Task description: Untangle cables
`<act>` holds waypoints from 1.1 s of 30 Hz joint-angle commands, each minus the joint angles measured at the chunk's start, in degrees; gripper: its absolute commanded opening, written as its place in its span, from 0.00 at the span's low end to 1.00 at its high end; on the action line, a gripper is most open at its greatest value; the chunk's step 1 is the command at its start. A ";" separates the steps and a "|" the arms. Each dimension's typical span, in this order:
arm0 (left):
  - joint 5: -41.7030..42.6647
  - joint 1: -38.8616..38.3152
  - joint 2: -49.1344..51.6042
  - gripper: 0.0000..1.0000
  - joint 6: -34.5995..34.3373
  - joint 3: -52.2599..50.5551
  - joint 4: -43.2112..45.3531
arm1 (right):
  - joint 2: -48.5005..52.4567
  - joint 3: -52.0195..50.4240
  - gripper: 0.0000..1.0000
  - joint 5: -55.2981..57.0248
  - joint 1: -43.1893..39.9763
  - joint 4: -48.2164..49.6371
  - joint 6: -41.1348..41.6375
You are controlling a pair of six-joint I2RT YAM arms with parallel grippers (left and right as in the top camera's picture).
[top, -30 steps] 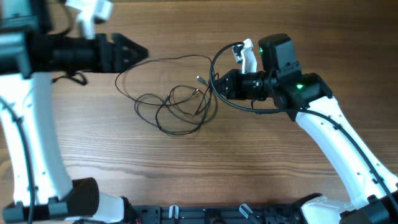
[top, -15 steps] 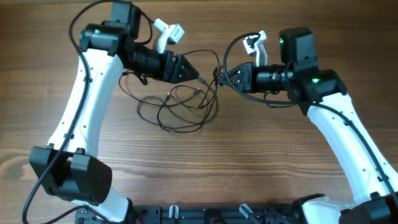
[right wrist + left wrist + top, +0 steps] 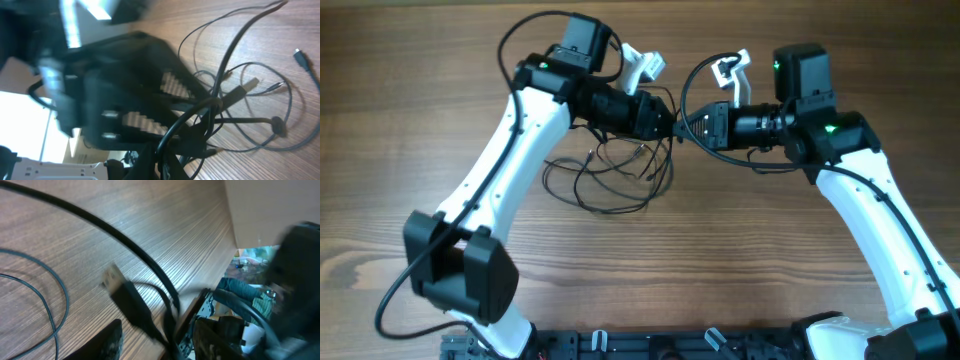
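The cables (image 3: 610, 178) lie as a loose knot of thin black loops on the tabletop (image 3: 770, 270), just to the 9 o'clock side of its centre. A few strands rise out of the knot toward 1 o'clock, where the two arms meet nose to nose. The right gripper (image 3: 688, 126) comes in from 3 o'clock with its jaws together. In its own wrist view several strands converge right at its tips, so it seems to be clamped on one of them and lifting it clear of the wood, probably as an anchor so that the other arm has something taut to work against. The left gripper (image 3: 663, 120) comes in from 9 o'clock and stands just beside it, almost touching, with its jaws apart. The right wrist view shows its ribbed pads (image 3: 172, 84) spread, with a cable running between them. The left wrist view shows its two fingers (image 3: 111, 341) on either side of a flat plug (image 3: 114, 275) and the cord behind it, which hang above the boards rather than lying on them. That placement reads as lining up to take the plug end, since a free end is what can be drawn back through the loops. The main risk is that closing here catches a second strand crossing the same gap, which would tighten the knot instead of loosening it.
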 commanded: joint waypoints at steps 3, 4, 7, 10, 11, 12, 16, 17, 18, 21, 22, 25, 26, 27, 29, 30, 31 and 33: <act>-0.39 -2.58 2.47 0.45 -1.64 -0.37 1.01 | -0.76 0.15 0.04 -0.28 0.13 1.55 0.15; -0.44 -2.93 2.51 0.43 -1.64 -0.37 1.33 | -0.76 0.15 0.04 0.92 0.13 1.64 1.20; -5.53 -2.93 2.64 0.33 -3.80 -0.37 1.70 | -1.01 0.15 0.04 13.18 -0.09 -0.57 8.17; -20.31 -0.83 1.68 0.25 -14.91 -0.31 1.36 | -1.55 0.15 0.04 43.10 -1.88 -9.22 18.47; -20.31 0.00 0.70 0.24 -14.88 -0.31 1.36 | -1.31 0.13 0.04 52.74 -2.40 -12.59 19.91; -20.63 0.55 -0.48 0.22 -14.84 -0.31 1.38 | -1.01 0.13 0.04 56.46 -2.82 -14.40 19.61; -24.13 1.64 -5.18 0.20 -14.86 -0.31 2.08 | 0.22 0.11 0.04 53.05 -4.68 -16.59 11.37; -23.87 1.68 -6.05 0.20 -14.84 -0.31 2.47 | 0.26 0.11 0.04 49.46 -4.68 -15.72 8.76; -23.47 1.64 -6.49 0.21 -14.82 -0.31 2.58 | 0.24 0.11 0.04 44.61 -4.68 -14.84 6.69; -15.45 0.61 -6.69 0.27 -9.44 -0.33 2.40 | 0.24 0.11 0.04 30.38 -4.66 -12.02 4.28; -13.88 0.28 -6.64 0.30 -7.63 -0.33 2.21 | 0.24 0.11 0.05 26.99 -4.61 -11.39 4.26; -13.35 -0.28 -6.67 0.42 -7.08 -0.33 2.03 | 0.24 0.11 0.59 22.84 -4.61 -11.54 3.87; -13.35 -0.28 -6.67 0.43 -7.08 -0.33 1.95 | 0.26 0.11 0.79 23.61 -4.61 -12.28 3.19; -13.35 -0.28 -6.64 0.45 -7.06 -0.33 1.70 | 0.26 0.11 0.90 26.69 -4.61 -13.68 3.82; -13.35 -0.57 -6.64 0.45 -7.06 -0.33 1.07 | 0.26 0.11 1.00 35.47 -5.20 -16.65 7.76; -13.35 -1.01 -6.47 0.46 -7.08 -0.33 0.92 | 0.26 0.11 1.00 39.95 -6.08 -17.90 8.55; -13.35 -1.95 -6.05 0.47 -7.10 -0.33 1.11 | 0.26 0.11 1.00 43.25 -7.06 -18.80 9.20; -13.38 -4.24 -4.92 0.50 -7.10 -0.33 2.40 | 0.26 0.11 0.99 45.00 -10.16 -19.15 8.98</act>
